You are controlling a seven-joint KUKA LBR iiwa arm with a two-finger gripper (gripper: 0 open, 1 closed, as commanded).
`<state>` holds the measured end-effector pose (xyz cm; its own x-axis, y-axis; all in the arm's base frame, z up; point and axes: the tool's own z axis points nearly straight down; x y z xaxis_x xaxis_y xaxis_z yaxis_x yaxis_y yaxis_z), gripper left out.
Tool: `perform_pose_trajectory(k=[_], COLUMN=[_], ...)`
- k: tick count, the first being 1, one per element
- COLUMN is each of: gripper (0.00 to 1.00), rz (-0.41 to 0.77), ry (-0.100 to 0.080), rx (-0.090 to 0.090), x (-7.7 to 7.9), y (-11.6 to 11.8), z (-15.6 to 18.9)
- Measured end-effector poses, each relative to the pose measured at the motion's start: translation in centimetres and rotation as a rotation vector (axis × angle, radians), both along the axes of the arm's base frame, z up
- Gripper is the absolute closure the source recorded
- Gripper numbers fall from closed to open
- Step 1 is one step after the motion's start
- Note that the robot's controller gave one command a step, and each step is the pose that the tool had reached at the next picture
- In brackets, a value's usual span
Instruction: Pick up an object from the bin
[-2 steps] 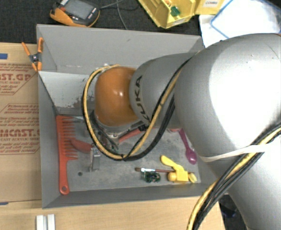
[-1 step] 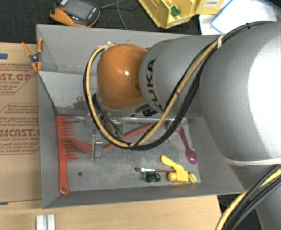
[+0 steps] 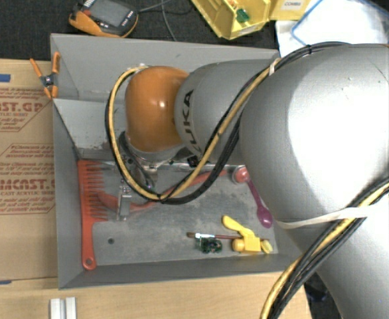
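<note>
My gripper [image 3: 123, 206] hangs low in the left half of the bin, under the arm's orange cover. It sits right at the tooth side of an orange-red plastic comb [image 3: 87, 234], whose long handle lies along the bin's left wall. The teeth point right, toward the gripper. A thin reddish strip [image 3: 143, 205] lies on the floor just right of the gripper; what it belongs to is unclear. The arm and its cables hide the bin floor behind the gripper.
A pink-purple spoon [image 3: 259, 203] lies at the right of the bin, partly under the arm. Near the front wall lie a yellow plastic piece [image 3: 247, 239] and a small green and black item [image 3: 209, 245] with a thin stick. The big grey arm covers the right side.
</note>
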<state>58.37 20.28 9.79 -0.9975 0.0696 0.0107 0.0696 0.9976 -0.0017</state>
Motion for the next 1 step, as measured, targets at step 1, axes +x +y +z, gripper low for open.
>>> perform_pose_trajectory(k=[1], gripper=[0.0], rz=[-0.014], ry=[-0.019], rx=[0.007], x=[-0.85], y=[1.22], z=[-2.85])
